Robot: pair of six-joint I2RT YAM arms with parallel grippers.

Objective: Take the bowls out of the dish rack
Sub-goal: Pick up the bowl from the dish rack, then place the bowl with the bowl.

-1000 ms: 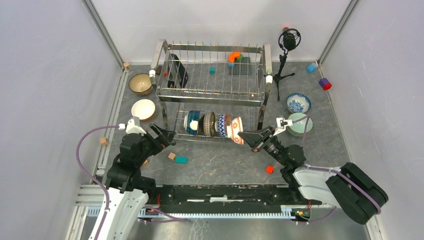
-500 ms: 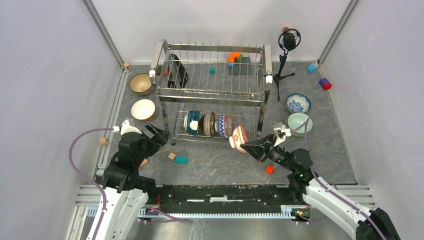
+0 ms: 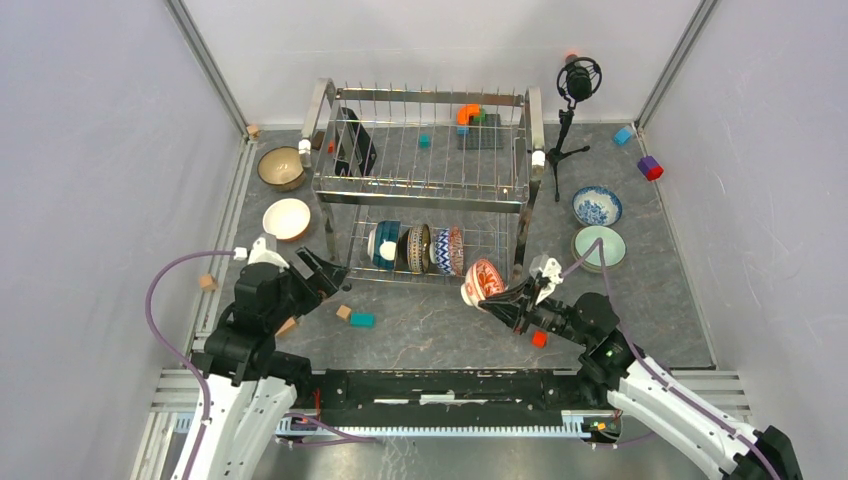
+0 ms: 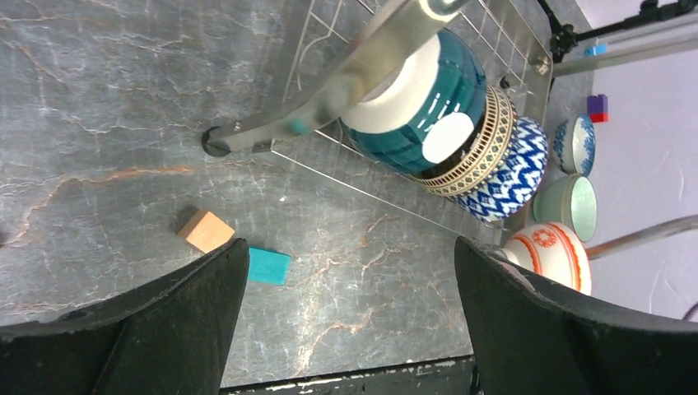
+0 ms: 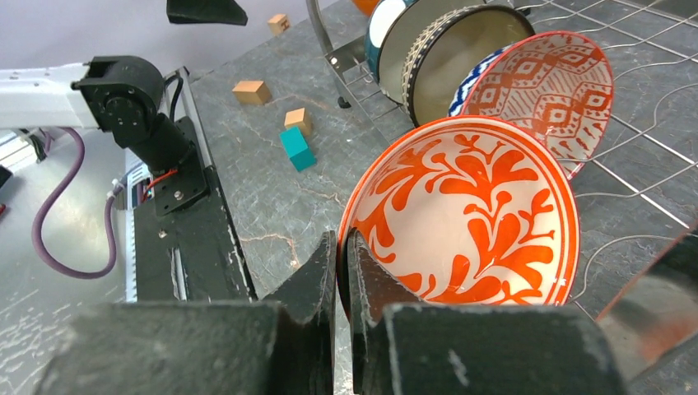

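Over the last second the right gripper (image 3: 498,296) has drawn the red-and-white bowl (image 3: 482,279) out of the dish rack (image 3: 430,96) and now holds it just in front of the rack's right front corner. Its fingers are pinched on the rim and the bowl is tilted on edge. The grip looks thin, so I would carry it slowly to the right of the rack, level it, and only then let go. A pale green bowl (image 3: 599,246) and a blue-and-white bowl (image 3: 597,206) already sit right of the rack, and a red block (image 3: 539,339) lies in front of it, so room is tight. Three bowls (image 3: 418,248) remain in the lower tier. The left gripper (image 3: 325,272) waits spread wide and empty at the rack's left front corner.
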